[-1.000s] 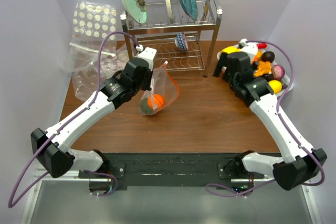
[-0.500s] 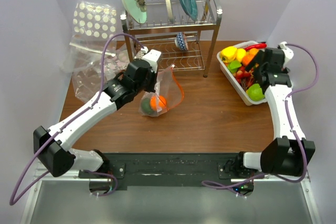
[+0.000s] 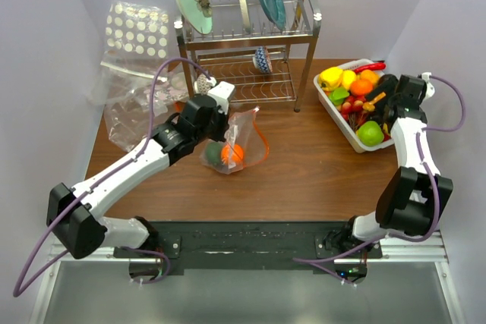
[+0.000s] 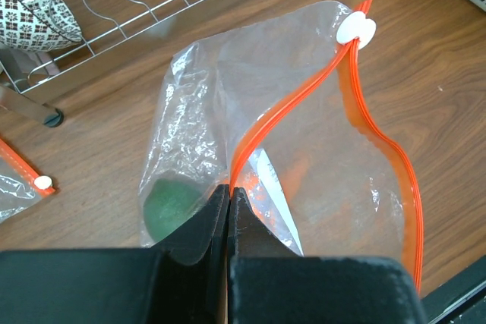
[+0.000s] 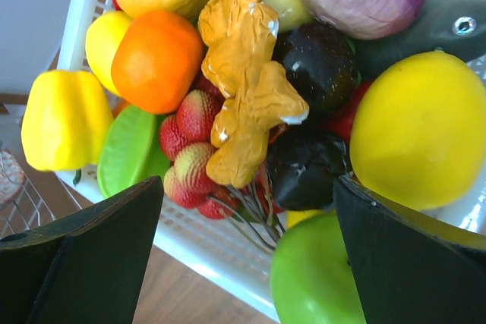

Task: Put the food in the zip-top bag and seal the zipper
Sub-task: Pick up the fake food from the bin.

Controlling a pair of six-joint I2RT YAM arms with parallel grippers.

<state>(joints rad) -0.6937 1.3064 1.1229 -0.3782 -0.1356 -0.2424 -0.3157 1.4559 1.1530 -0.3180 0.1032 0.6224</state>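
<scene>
The zip-top bag [image 3: 241, 140] rests on the table and holds an orange fruit [image 3: 231, 153] and a dark green one [image 3: 213, 153]. My left gripper [image 3: 220, 117] is shut on the bag's orange-red zipper [image 4: 292, 104] near its left end. In the left wrist view [image 4: 229, 191] the bag mouth gapes open. The white slider [image 4: 356, 29] sits at the far end, and the green fruit [image 4: 173, 210] lies left of my jaws. My right gripper [image 3: 389, 105] is open and empty just above the food in the white basket [image 3: 343, 123]. In its wrist view [image 5: 249, 184] a green apple [image 5: 315, 278], strawberries [image 5: 190, 142] and a ginger piece [image 5: 247, 89] lie between the fingers.
A metal dish rack [image 3: 243, 36] with plates stands at the back, a patterned bowl [image 4: 30, 5] on its lower shelf. A dotted clear bag [image 3: 137, 32] and a small pouch [image 4: 19, 180] lie at the left. The basket also holds a yellow pepper [image 5: 64, 119], an orange [image 5: 156, 58] and a lemon [image 5: 418, 130].
My right arm has swung right and down, to the right side of the basket, wrist now slanting down at the food. My left gripper has lowered the bag slightly toward me.
</scene>
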